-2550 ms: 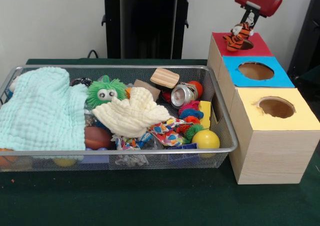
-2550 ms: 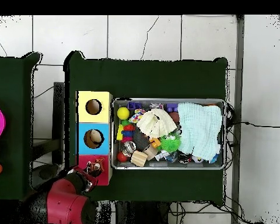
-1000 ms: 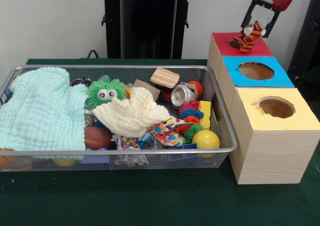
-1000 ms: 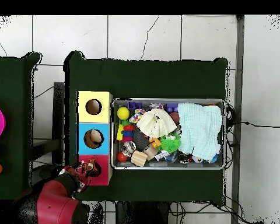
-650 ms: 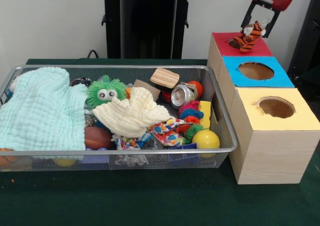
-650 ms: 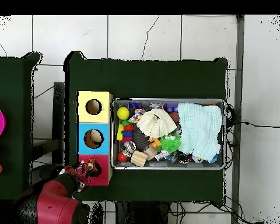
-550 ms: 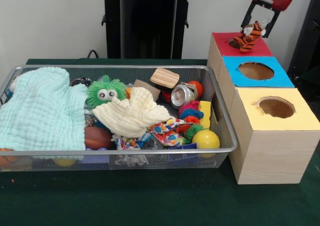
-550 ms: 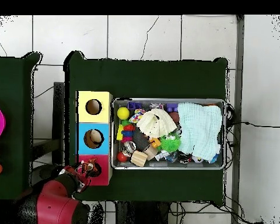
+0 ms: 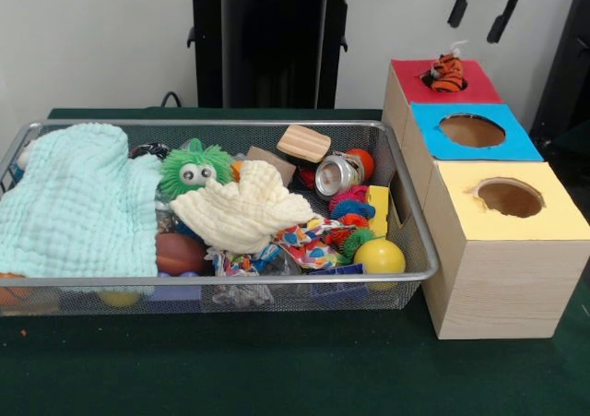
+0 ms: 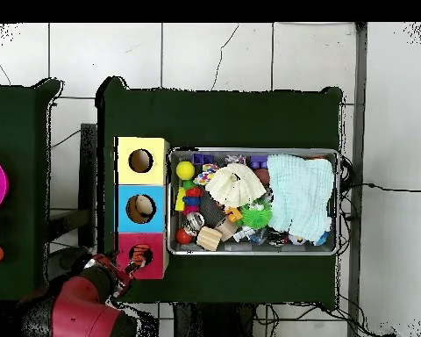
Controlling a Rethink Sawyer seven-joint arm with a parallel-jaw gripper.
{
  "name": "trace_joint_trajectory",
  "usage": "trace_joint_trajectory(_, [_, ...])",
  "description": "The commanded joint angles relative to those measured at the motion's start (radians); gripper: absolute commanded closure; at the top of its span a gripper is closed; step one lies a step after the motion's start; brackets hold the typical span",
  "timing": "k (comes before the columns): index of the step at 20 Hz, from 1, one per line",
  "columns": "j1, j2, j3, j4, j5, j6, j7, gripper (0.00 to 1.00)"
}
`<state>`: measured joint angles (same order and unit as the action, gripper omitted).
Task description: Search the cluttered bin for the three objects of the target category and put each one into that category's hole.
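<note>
The gripper (image 9: 479, 8) hangs with its fingers spread and empty above the red box (image 9: 468, 85), the toy tiger (image 9: 446, 72) sits half-sunk in its hole, and the crowded bin (image 9: 406, 222) presumably needs more searching.

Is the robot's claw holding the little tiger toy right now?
No: the gripper hangs open and empty above the red box, while the tiger toy sits apart from it in that box's hole.
</note>
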<state>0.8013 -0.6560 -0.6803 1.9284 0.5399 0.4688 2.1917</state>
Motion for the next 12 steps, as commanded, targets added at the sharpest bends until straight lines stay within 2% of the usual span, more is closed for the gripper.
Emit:
trace_joint_trajectory(1, [-0.017,-0.087,-0.003,0.073,-0.024,0.128,0.214,0.0])
trace_joint_trajectory(5, [-0.009,-0.107,-0.024,0.086,-0.041,0.138,0.206,0.0])
trace_joint_trajectory(12, [-0.023,-0.074,-0.009,0.071,-0.04,0.116,0.209,0.0])
